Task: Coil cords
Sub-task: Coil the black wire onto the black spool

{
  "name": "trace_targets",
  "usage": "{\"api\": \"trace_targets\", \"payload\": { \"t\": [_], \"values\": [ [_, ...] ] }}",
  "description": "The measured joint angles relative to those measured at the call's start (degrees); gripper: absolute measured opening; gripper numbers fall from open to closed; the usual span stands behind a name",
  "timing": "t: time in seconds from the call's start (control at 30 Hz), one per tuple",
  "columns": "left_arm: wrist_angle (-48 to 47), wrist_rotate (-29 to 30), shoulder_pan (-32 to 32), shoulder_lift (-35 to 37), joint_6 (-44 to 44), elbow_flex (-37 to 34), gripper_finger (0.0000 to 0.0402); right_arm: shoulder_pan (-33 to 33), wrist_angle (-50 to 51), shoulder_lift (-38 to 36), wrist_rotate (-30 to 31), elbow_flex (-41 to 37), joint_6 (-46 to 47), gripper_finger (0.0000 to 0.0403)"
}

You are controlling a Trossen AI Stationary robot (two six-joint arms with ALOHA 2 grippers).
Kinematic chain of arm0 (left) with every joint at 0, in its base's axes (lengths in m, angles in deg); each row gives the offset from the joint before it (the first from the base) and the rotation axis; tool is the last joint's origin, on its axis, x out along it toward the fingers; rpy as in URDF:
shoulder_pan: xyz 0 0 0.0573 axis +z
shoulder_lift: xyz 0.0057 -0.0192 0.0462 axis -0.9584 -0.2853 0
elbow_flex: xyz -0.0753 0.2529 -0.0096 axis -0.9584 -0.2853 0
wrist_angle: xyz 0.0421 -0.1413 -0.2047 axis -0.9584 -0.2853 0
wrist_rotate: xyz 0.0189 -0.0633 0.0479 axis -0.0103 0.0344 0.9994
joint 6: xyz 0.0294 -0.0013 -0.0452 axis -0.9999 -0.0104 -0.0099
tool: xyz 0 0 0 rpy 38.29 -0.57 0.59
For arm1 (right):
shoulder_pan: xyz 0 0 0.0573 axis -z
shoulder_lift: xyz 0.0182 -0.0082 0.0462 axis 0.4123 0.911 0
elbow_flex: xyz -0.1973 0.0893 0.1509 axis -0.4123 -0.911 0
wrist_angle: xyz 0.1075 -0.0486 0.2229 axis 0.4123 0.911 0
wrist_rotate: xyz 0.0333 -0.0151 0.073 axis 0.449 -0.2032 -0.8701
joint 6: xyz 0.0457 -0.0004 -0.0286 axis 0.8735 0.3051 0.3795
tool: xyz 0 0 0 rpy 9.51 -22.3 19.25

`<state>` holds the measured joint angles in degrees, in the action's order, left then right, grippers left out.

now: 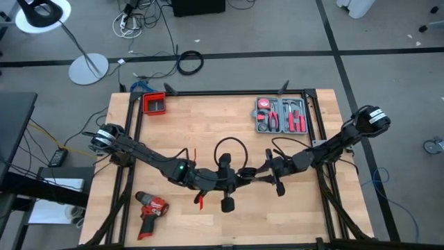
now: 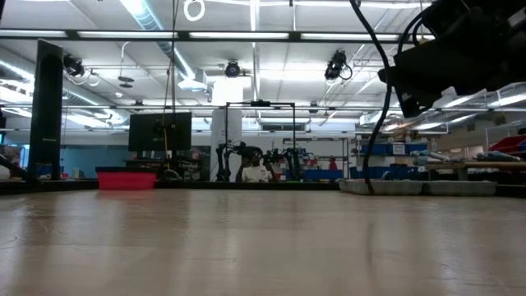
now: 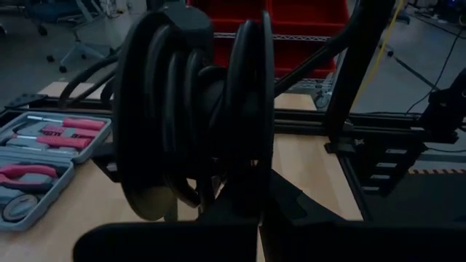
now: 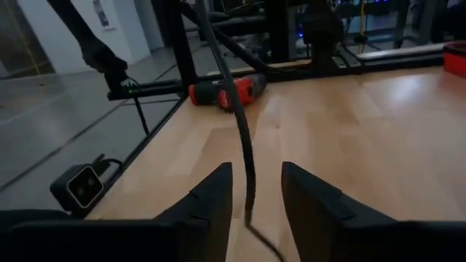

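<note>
The thin black cord is partly wound into a bundle of loops [image 3: 189, 109], which fills the left wrist view right in front of my left gripper [image 1: 223, 182]. That gripper is above the table's middle and is shut on the bundle. One loose loop [image 1: 232, 149] spreads toward the far side. My right gripper [image 4: 255, 175] is just right of the bundle in the high view [image 1: 258, 173], and it is open. A free strand of the cord [image 4: 244, 131] runs between its two fingers, with a gap on either side. My left gripper holds the cord bundle by its lower part [image 3: 244, 207], which rises from between the shut fingers. The place of contact is dark, so I cannot tell which strands it has. The bundle stands up from the fingers, clear of the table.
A red drill [image 1: 149, 208] lies near the front left and also shows in the right wrist view [image 4: 226, 91]. An open grey tool case [image 1: 281, 116] sits at the far right. A red bin [image 1: 155, 104] is at the far left. A thicker black cable ring [image 1: 189, 62] lies on the floor beyond the table.
</note>
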<state>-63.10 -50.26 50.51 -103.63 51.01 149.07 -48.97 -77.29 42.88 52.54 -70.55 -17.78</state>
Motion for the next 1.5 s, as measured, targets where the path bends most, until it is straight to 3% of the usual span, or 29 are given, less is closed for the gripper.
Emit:
{"api": "trace_targets", "payload": {
  "t": [0.43, 0.7, 0.83, 1.0, 1.27, 1.5],
  "values": [
    [3.04, 0.02, 0.0, -0.02, -2.87, 0.0, 0.0, -0.11, 0.34, 0.0, -1.98, 0.0, 0.98, 0.0121],
    [4.42, 0.04, 0.0, -0.02, -4.61, 0.0, 0.0, -0.02, 0.32, 0.0, 1.08, 0.0, 0.74, 0.0116],
    [4.38, 0.04, 0.0, -0.02, -4.66, 0.0, 0.0, -0.02, 0.32, 0.0, 1.41, 0.0, 0.31, 0.0087],
    [2.49, 0.08, 0.0, -0.02, -4.5, 0.0, 0.0, -0.11, 0.69, 0.0, -0.29, 0.0, -0.77, 0.0017],
    [-6.91, 0.39, 0.0, -0.02, 3.46, 0.0, 0.0, -2.44, 2.47, -0.05, -6.46, 0.0, -1.64, 0.0007],
    [-14.05, -0.8, 0.0, -0.02, 11.74, 0.0, 0.0, -3.78, 1.63, -2.18, -6.06, 0.0, -5.51, 0.0005]
  ]
}}
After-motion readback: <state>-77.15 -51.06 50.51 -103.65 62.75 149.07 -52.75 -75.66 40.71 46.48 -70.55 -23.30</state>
